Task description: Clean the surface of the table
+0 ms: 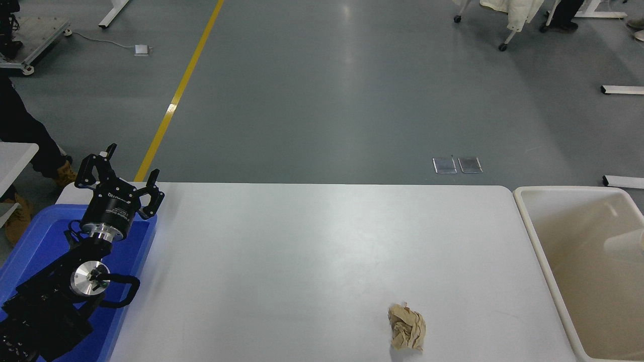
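The white table surface [312, 251] fills the lower middle of the head view. A crumpled brown paper ball [406, 328] lies on it near the front edge, right of centre. My left gripper [132, 162] is open and empty, parked at the table's far left corner above the blue tray [30, 241], far from the paper ball. My right arm is out of view.
A beige rectangular bin [528, 221] stands against the table's right end. A pale blurred shape [624, 244] shows inside it at the right edge. A person's legs and boots [30, 146] are at the far left. Grey floor lies beyond the table.
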Available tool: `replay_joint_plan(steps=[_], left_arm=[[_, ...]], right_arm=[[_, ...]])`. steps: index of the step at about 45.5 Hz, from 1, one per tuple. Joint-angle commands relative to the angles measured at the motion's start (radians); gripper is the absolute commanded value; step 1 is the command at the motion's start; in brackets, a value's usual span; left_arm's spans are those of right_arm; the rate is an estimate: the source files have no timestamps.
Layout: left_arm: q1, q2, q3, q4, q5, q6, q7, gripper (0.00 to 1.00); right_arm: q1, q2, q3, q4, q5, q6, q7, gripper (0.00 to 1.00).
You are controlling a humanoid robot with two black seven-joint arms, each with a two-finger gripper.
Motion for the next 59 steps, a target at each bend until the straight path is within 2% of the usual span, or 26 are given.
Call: replay_joint_plan(steps=[1, 3, 7, 8, 11, 12, 14, 23, 29, 35, 43, 49, 59], left_arm=[[0.0, 0.0, 0.0, 0.0, 0.001, 0.0, 0.0, 1.0], [0.0, 0.0, 0.0, 0.0, -0.001, 0.0, 0.0, 1.0], [0.0, 0.0, 0.0, 0.0, -0.001, 0.0, 0.0, 1.0], [0.0, 0.0, 0.0, 0.0, -0.001, 0.0, 0.0, 1.0], [0.0, 0.0, 0.0, 0.0, -0.001, 0.0, 0.0, 1.0], [0.0, 0.002, 0.0, 0.0, 0.001, 0.0, 0.0, 1.0], [0.0, 0.0, 0.0, 0.0, -0.001, 0.0, 0.0, 1.0], [0.0, 0.0, 0.0, 0.0, 0.001, 0.0, 0.0, 1.0], [0.0, 0.0, 0.0, 0.0, -0.001, 0.0, 0.0, 1.0], [0.0, 0.0, 0.0, 0.0, -0.001, 0.0, 0.0, 1.0], [0.0, 0.0, 0.0, 0.0, 0.001, 0.002, 0.0, 1.0], [0.0, 0.0, 0.0, 0.0, -0.001, 0.0, 0.0, 1.0], [0.0, 0.0, 0.0, 0.0, -0.001, 0.002, 0.0, 1.0]], right_arm=[[-0.02, 0.019, 0.0, 0.0, 0.002, -0.007, 0.0, 0.03], [-0.02, 0.019, 0.0, 0.0, 0.002, -0.007, -0.002, 0.12], [-0.02, 0.019, 0.002, 0.0, 0.002, -0.007, -0.002, 0.41], [-0.02, 0.019, 0.002, 0.0, 0.002, -0.007, -0.002, 0.5], [-0.02, 0.019, 0.002, 0.0, 0.002, -0.007, -0.002, 0.84], [-0.02, 0.019, 0.003, 0.0, 0.003, -0.007, -0.002, 0.92], [-0.02, 0.019, 0.003, 0.0, 0.003, -0.007, -0.002, 0.97], [-0.007, 0.005, 0.023, 0.015, 0.005, -0.007, 0.0, 0.98], [0.043, -0.024, 0.128, 0.066, 0.005, -0.004, 0.003, 0.98], [0.147, -0.153, 0.26, 0.237, 0.003, 0.001, 0.003, 0.99], [0.331, -0.317, 0.3, 0.429, 0.003, 0.004, 0.001, 0.99], [0.428, -0.34, 0.382, 0.442, 0.003, 0.004, 0.003, 0.99], [0.447, -0.326, 0.625, 0.44, 0.005, 0.007, 0.009, 0.99]])
